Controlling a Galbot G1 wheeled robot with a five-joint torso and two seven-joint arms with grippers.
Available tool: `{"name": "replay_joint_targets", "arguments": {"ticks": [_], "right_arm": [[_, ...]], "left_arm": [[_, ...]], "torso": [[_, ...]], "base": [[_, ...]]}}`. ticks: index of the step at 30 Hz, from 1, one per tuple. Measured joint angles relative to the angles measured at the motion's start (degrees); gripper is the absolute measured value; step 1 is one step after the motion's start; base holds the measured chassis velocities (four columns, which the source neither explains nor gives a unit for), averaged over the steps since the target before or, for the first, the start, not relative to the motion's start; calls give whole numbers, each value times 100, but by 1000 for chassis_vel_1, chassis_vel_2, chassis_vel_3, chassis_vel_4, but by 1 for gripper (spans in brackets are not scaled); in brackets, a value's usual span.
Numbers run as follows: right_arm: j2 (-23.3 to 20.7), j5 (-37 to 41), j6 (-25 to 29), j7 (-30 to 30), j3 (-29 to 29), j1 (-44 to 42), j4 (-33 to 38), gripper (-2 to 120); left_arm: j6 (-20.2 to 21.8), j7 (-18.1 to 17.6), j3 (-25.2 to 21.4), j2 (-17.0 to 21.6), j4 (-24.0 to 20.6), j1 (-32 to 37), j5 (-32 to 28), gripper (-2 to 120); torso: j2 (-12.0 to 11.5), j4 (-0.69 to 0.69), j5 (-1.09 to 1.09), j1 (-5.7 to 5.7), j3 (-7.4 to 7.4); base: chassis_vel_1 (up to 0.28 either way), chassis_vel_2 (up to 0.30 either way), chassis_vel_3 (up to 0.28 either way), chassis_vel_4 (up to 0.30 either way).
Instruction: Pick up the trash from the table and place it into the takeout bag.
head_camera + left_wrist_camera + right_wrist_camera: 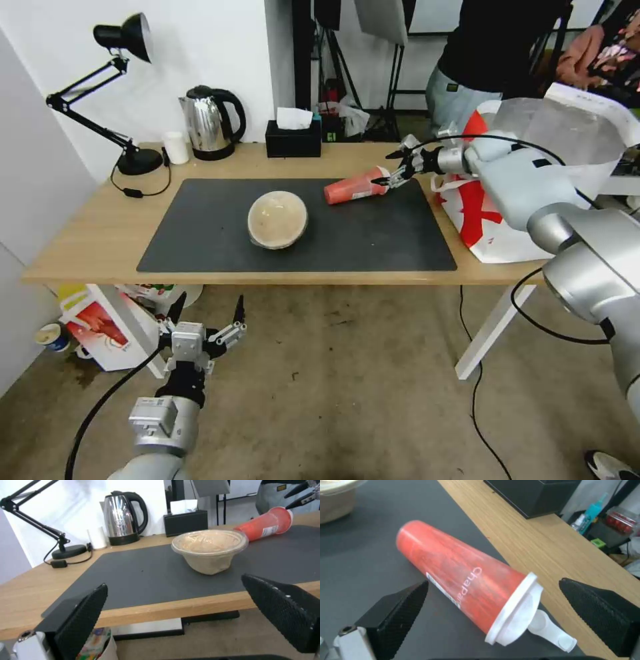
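- The tall red plastic drink cup with a white lid [355, 188] lies on its side at the far right part of the large dark grey mat [200, 233] on the long light-wood table [87, 233], lid end toward the robot's right and near the mat's back edge.
- The right gripper [393, 175] sits at the cup's lid end with its black fingers spread; in the right wrist view the lid [515, 610] lies between the two pads, neither touching it. Nothing is gripped yet.
- The step in hand looks like the reach for the cup. The next move calls for closing squarely on the cup's body or rim; a round cup lying down may roll away if one pad meets it first.
- The tan domed round bowl [277, 219] rests near the middle of the mat, well apart from the cup, still to be collected.
- The large white takeout bag with red side panels and foil lining [567, 140] stands open at the table's right end, just behind the right arm.
- The left gripper [205, 320] hangs low in front of the table's near edge, fingers wide apart and empty.
- Hard to make out: the bag's inside, partly masked by the arm, so what it already holds is unclear. A small white flap [550, 630] sticks out of the lid; its shape is uncertain.
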Motion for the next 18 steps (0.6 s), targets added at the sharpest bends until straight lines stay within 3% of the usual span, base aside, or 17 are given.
{"name": "replay_joint_targets", "arguments": {"ticks": [18], "right_arm": [[26,8,-43,523,282,-258,-84,100]], "left_arm": [[0,0,0,0,0,0,0,100]], "torso": [[0,1,1,0,0]], "base": [[0,0,0,0]]}}
